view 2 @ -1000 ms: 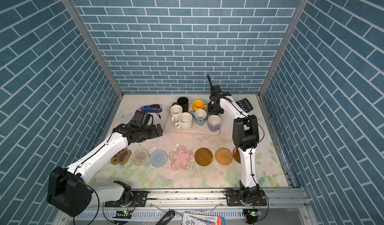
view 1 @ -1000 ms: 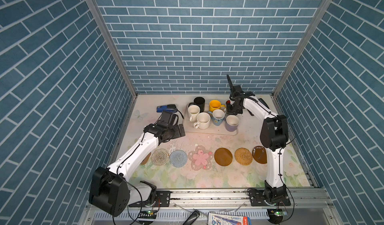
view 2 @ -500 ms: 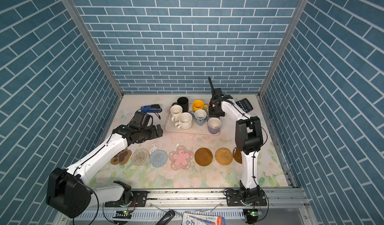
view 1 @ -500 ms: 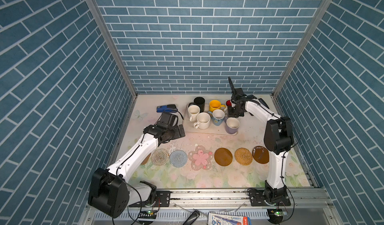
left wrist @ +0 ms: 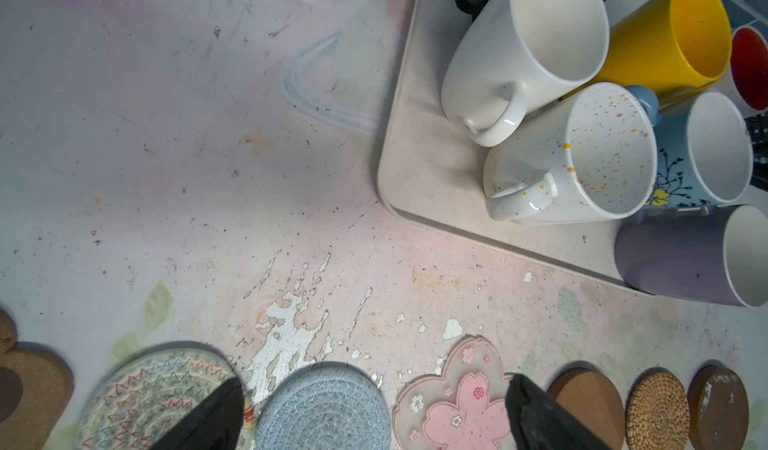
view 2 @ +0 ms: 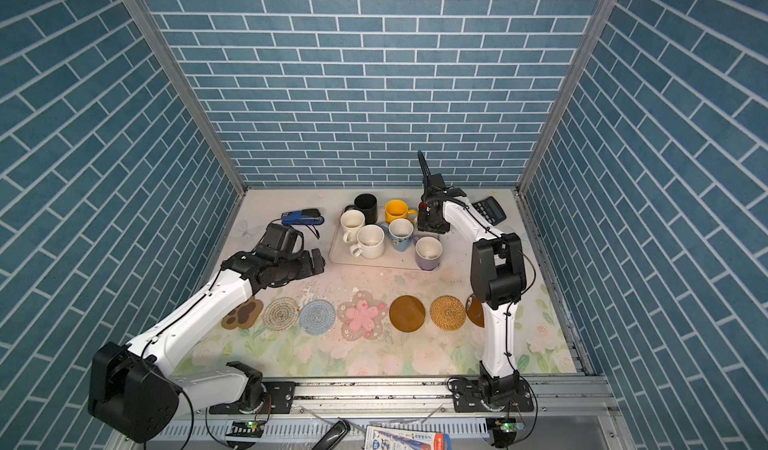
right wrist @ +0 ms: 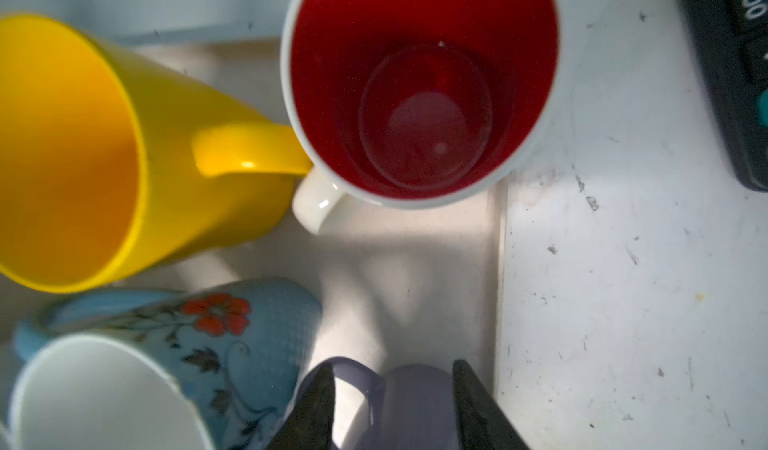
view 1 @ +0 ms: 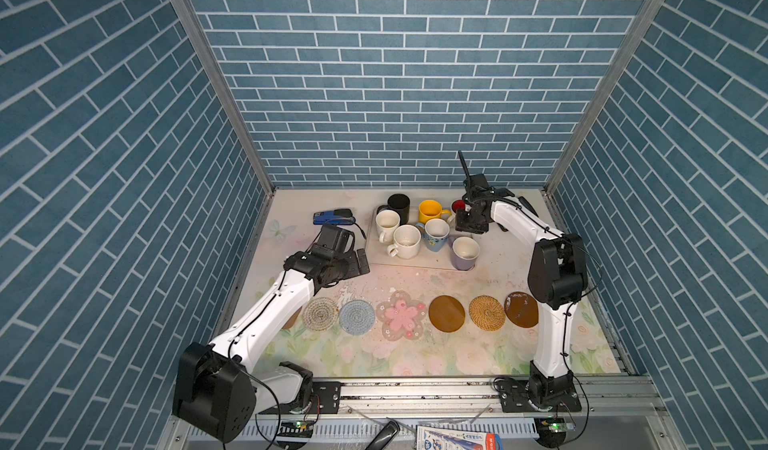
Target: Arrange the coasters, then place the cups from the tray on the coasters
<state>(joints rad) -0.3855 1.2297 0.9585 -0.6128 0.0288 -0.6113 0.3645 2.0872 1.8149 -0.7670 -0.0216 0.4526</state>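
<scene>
Risk first. My right gripper (right wrist: 392,367) hangs over the tray (view 1: 415,263), jaws part-way apart, just behind the lavender cup (view 1: 465,253) and gripping nothing. That cup stands at the tray's near right corner, hard by the rim. An off-centre close could spin it by the handle or tip it off the edge. The flowered cup (right wrist: 187,344) sits just beside it, and the yellow cup (right wrist: 62,148) appears to touch the red-lined cup (right wrist: 419,86), so a descending finger could knock a neighbour. All seven cups are on the tray; the coasters (view 1: 401,315) lie in a bare row.

Pose: my right arm reaches far forward, wrist turned down. My left gripper (left wrist: 376,381), jaws wide apart and empty, hovers low over the table (left wrist: 166,177) between tray and coasters.
</scene>
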